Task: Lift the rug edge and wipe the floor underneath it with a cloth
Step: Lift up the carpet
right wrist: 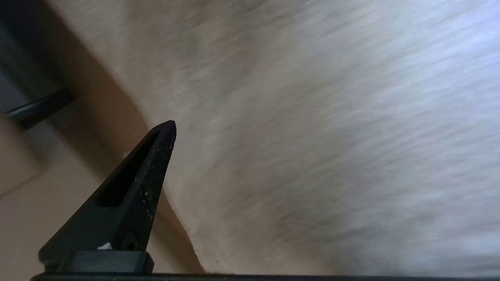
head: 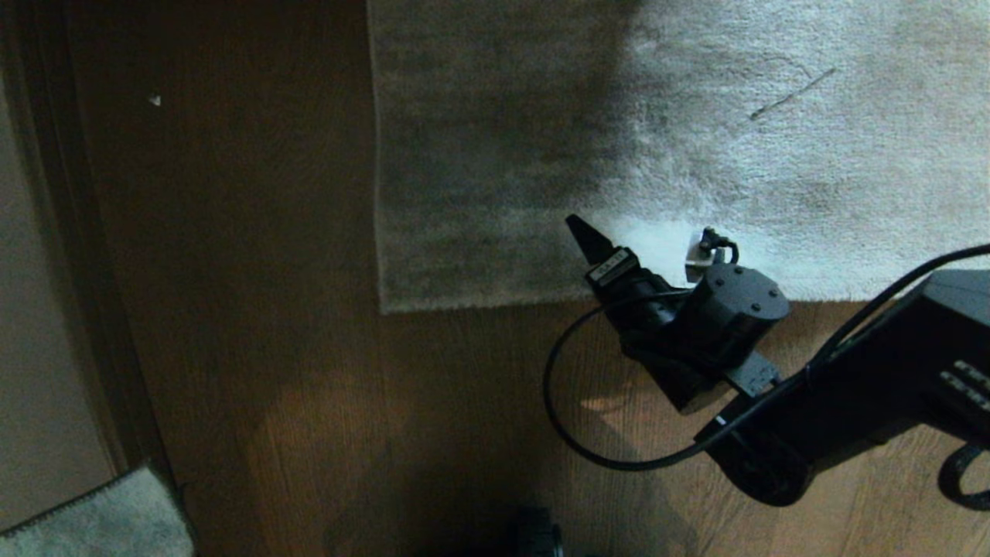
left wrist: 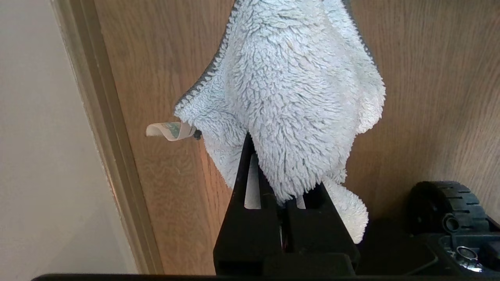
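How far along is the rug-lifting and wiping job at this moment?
Done: the left gripper is shut on the cloth, ready beside the floor. In hand: the right gripper, open, is over the rug edge. Left: the rug lies flat, so lifting and wiping are not yet done.

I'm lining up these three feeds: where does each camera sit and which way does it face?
Head: up high, looking down at the rug edge and floor; right tool shows.
Left wrist: behind the left tool, which clamps the cloth above the floor.
Right wrist: behind one finger, facing the rug.
All three show the floor.
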